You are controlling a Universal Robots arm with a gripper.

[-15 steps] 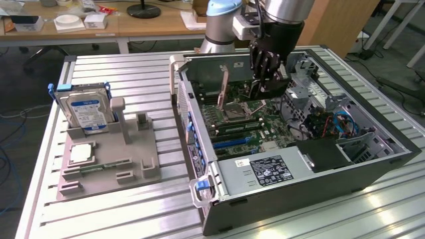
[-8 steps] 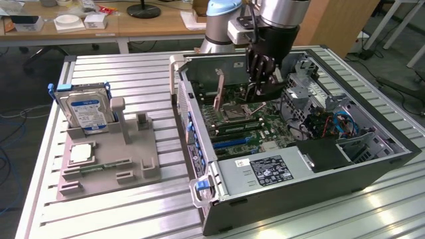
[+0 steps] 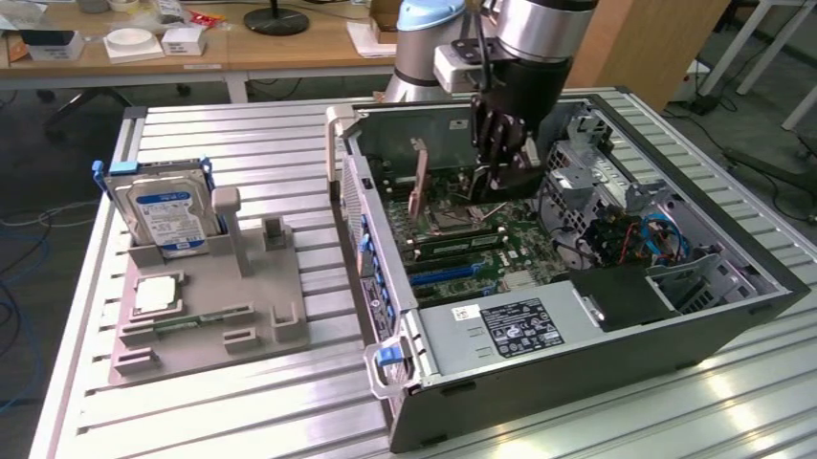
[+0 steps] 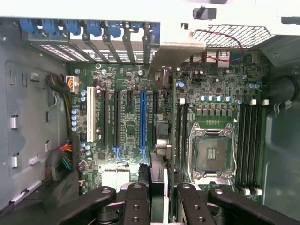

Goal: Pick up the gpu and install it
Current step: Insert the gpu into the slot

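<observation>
Claw (image 4: 160, 202) grips gpu (image 4: 158, 165) edge-on above motherboard (image 4: 126, 108); long axis points bracket-first at blue-clipped rear slots (image 4: 93, 35).

Table (image 3: 230, 134): ribbed aluminium, pale grey, glare at 5 o'clock.
Desk (image 3: 294, 53): light wood, 11 o'clock; carries white boxes (image 3: 134, 43) and a round black base (image 3: 277, 19).
Panel (image 3: 645, 38): wood, 1 o'clock.
Legs (image 3: 738, 40): white metal, 2 o'clock.
Floor (image 3: 45, 143): grey; loose cables (image 3: 23, 229) at 9 o'clock.
</observation>
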